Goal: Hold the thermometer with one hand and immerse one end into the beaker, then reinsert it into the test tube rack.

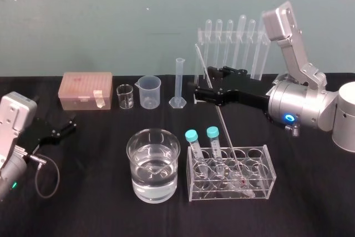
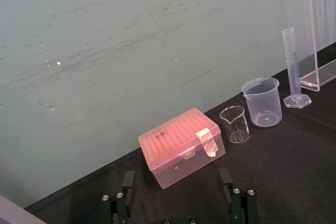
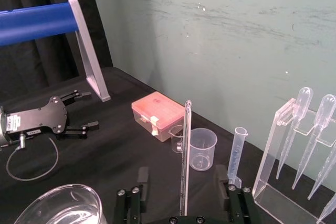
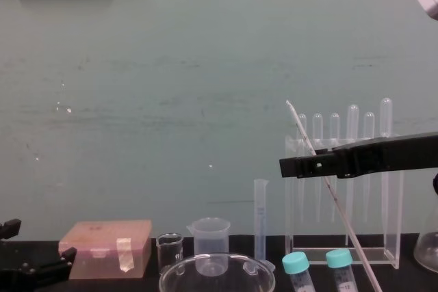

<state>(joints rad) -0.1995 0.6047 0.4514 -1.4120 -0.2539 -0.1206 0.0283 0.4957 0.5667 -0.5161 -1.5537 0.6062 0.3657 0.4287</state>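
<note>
Grasp step, apparently: the right gripper (image 1: 204, 86), fingers spread wide, straddles the thermometer (image 1: 225, 131) leaning from the test tube rack (image 1: 260, 192); next it should close, lift, and dip into the beaker (image 1: 153, 165) beside that rack, while the left gripper (image 1: 61, 129) idles, fingers apart, well away from the rack.

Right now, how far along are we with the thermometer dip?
Done: nothing that I can see. The thermometer leans in the rack, lower end among the tubes. In hand: the right gripper straddles its upper part, fingers open, not gripping. Left, as it looks: close, lift, dip one end in the beaker, reinsert. The left gripper sits parked and open at the table's left.
</note>
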